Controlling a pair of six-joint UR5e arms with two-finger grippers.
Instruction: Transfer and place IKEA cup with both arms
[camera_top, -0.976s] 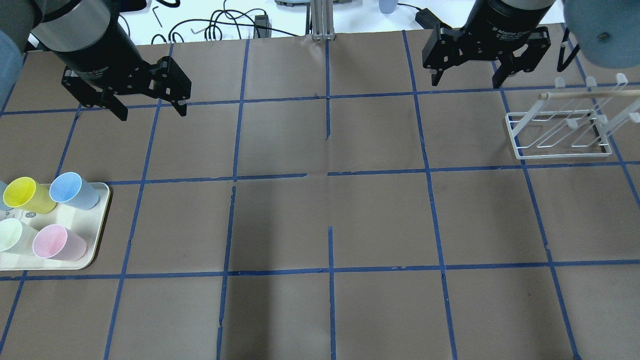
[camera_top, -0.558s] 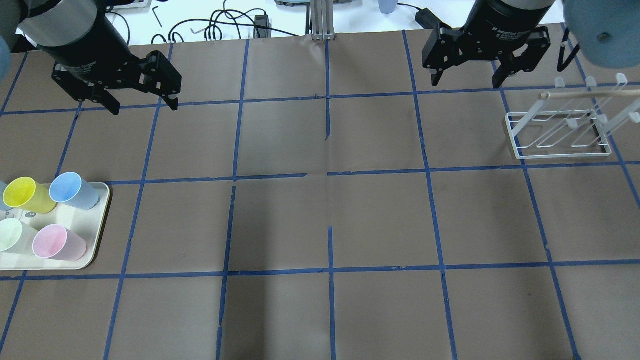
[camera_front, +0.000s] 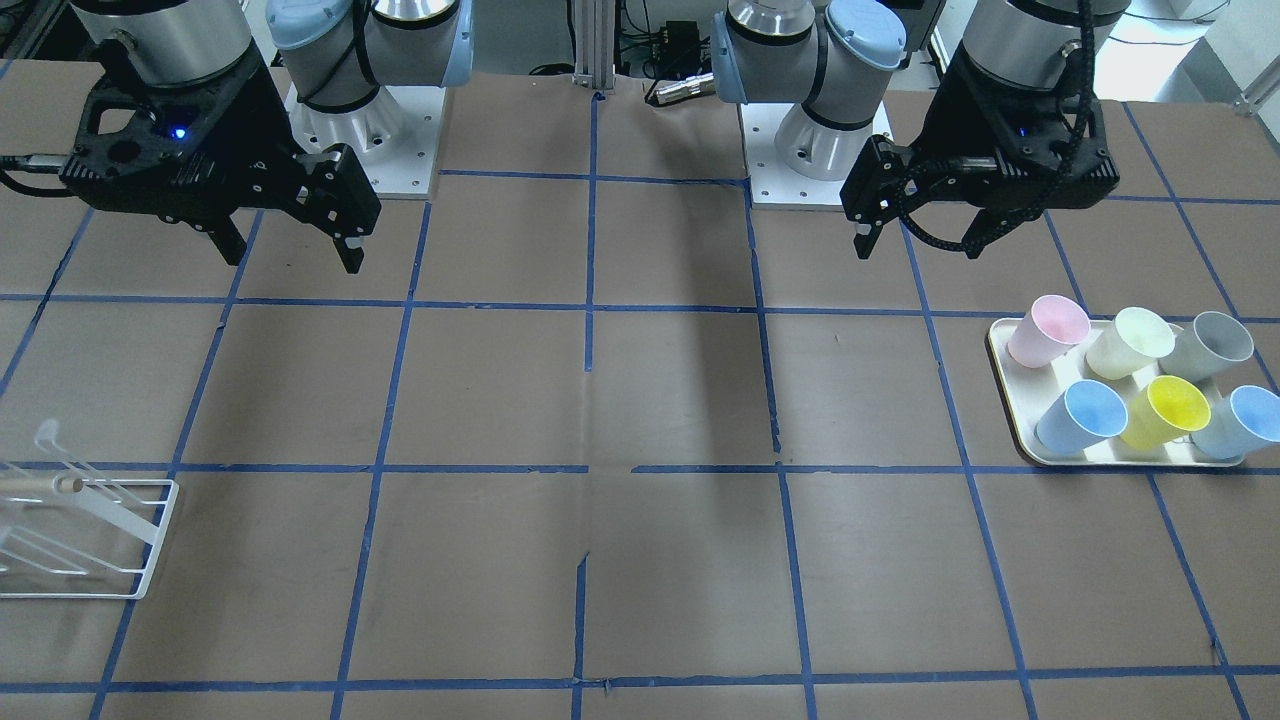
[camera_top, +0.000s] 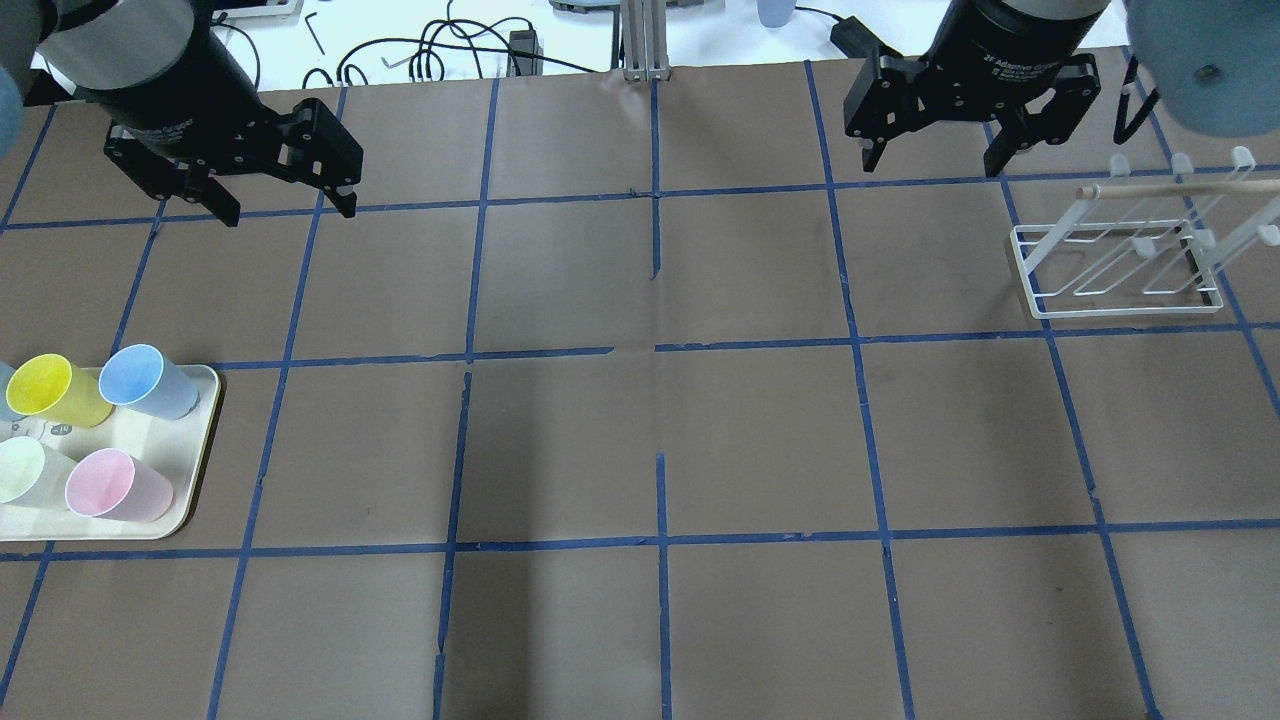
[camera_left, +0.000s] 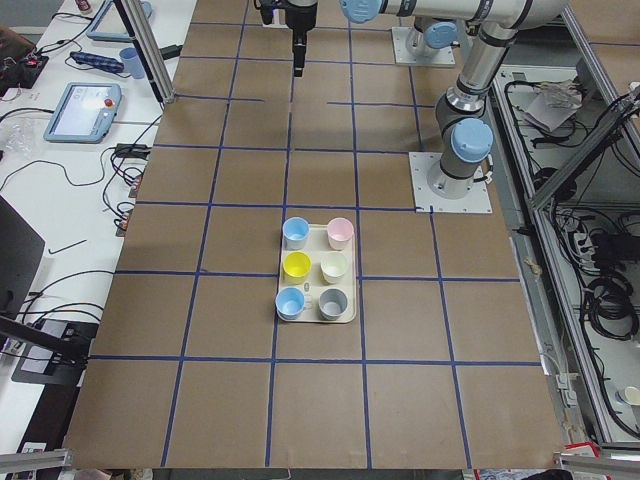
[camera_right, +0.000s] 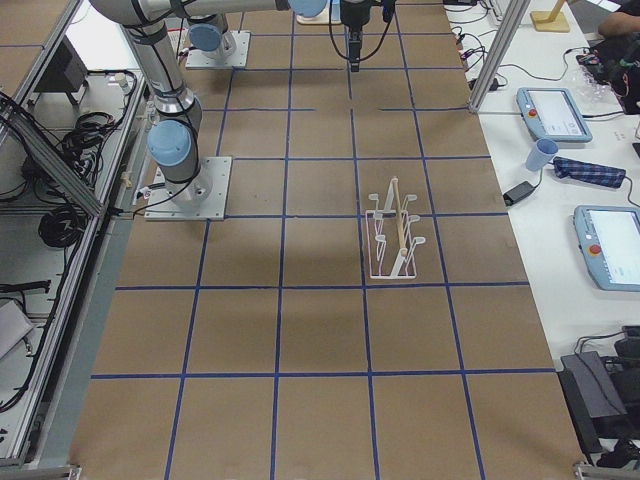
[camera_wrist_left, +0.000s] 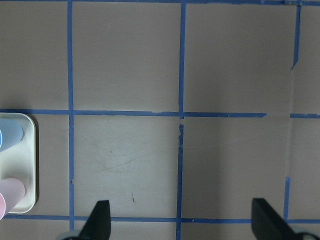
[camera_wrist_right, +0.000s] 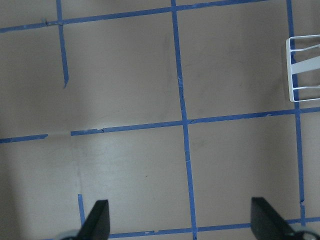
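Note:
The grey IKEA cup (camera_front: 1210, 345) stands upright at a far corner of a cream tray (camera_front: 1000, 385), next to a pale green cup (camera_front: 1130, 342). It also shows in the exterior left view (camera_left: 333, 303). It is outside the overhead view. My left gripper (camera_top: 290, 213) is open and empty, high above the table, well away from the tray (camera_top: 190, 480); it also shows in the front-facing view (camera_front: 917, 250). My right gripper (camera_top: 931, 168) is open and empty near the table's far side, also in the front-facing view (camera_front: 295, 262).
The tray also holds a pink cup (camera_front: 1047, 330), two light blue cups (camera_front: 1082, 415), and a yellow cup (camera_front: 1165, 410). A white wire rack (camera_top: 1120, 270) with a wooden rod stands at the right. The table is covered in brown paper with a grid of blue tape.
My left gripper moved left and toward the table's far side, then stayed nearly still. The right arm and the cups have not moved.

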